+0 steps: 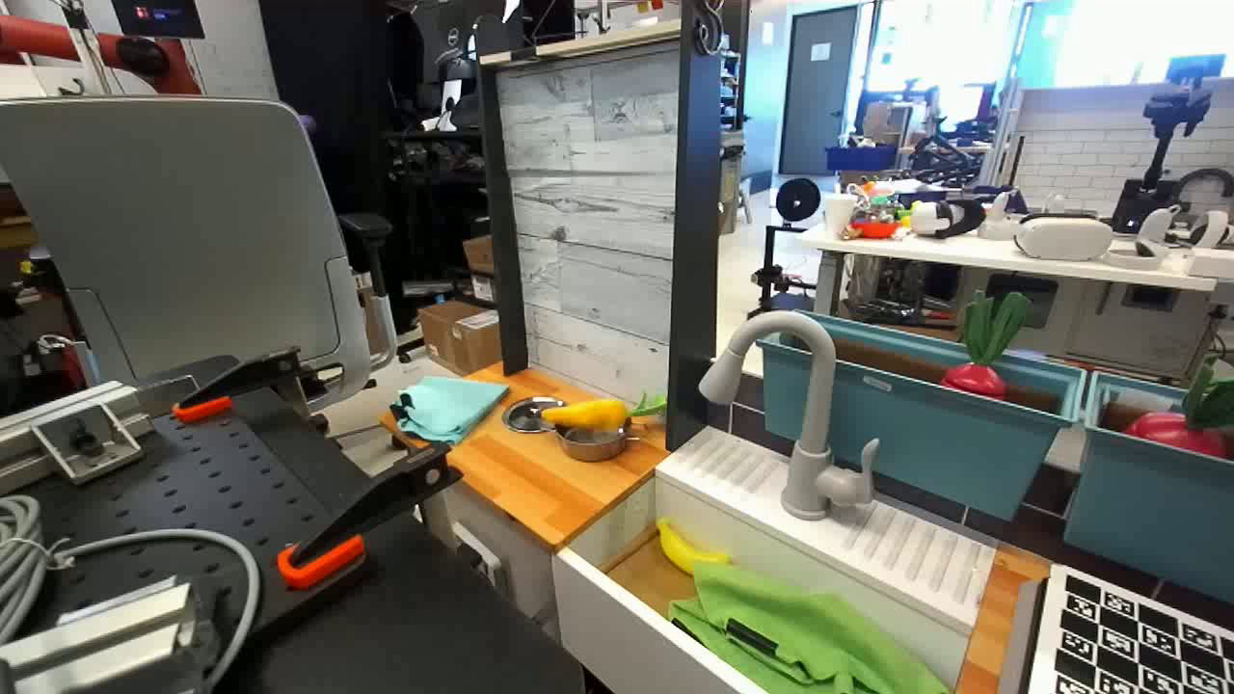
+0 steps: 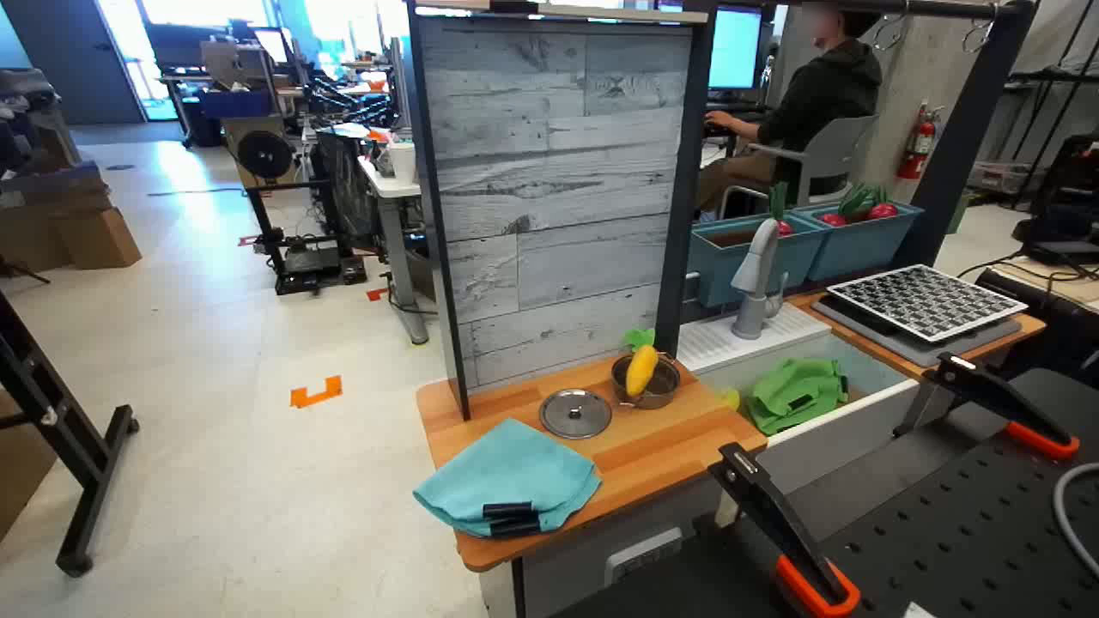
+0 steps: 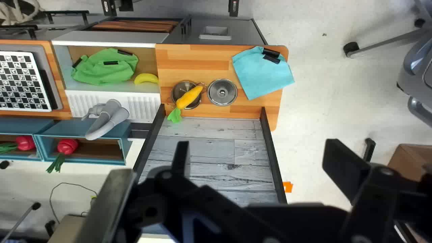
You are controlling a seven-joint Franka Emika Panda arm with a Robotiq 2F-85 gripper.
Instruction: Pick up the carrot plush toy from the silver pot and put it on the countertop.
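Observation:
The carrot plush toy [image 1: 590, 414] is orange-yellow with green leaves. It lies across the silver pot [image 1: 593, 449], tilted over its rim, leaves toward the grey backboard. The toy also shows in an exterior view [image 2: 641, 371] and in the wrist view [image 3: 189, 97]; the pot shows there too [image 2: 656, 401] [image 3: 179, 89]. The pot stands on the wooden countertop [image 2: 661, 459], which shows in the wrist view [image 3: 199, 60]. My gripper [image 3: 258, 148] is open and empty, its fingers wide apart. It is high above and away from the toy, and out of both exterior views.
A metal lid [image 3: 222, 92] lies beside the pot. A teal cloth [image 2: 511, 476] covers the countertop's outer corner. The upright grey backboard [image 2: 558, 189] borders the countertop. The white sink [image 1: 636, 627] holds a green cloth [image 3: 104, 65] and a yellow banana [image 3: 146, 78], with a grey faucet [image 1: 819, 414] behind.

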